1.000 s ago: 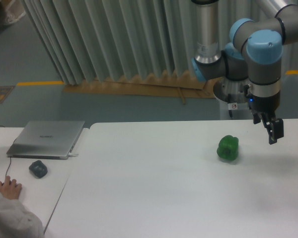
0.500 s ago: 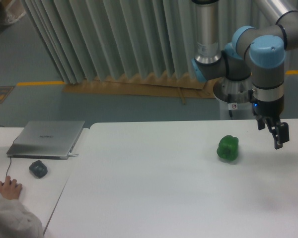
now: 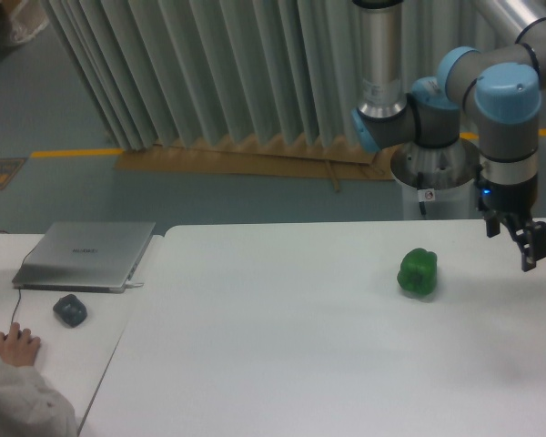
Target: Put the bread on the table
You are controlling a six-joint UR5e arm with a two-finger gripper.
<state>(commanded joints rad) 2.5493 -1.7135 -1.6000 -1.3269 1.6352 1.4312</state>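
Looking across the wide white flat-topped table (image 3: pixel 282 355), you find the glossy green bell pepper (image 3: pixel 418 271) right of centre. The dark two-finger gripper (image 3: pixel 526 248) hangs at far right, jaws open. No bread shows.

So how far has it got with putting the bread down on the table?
Nothing looks done: no bread shows anywhere in view. The white table holds only a green bell pepper. The gripper hangs right of the pepper, near the picture's edge, with nothing visible in it. Fetching and placing the bread is left.
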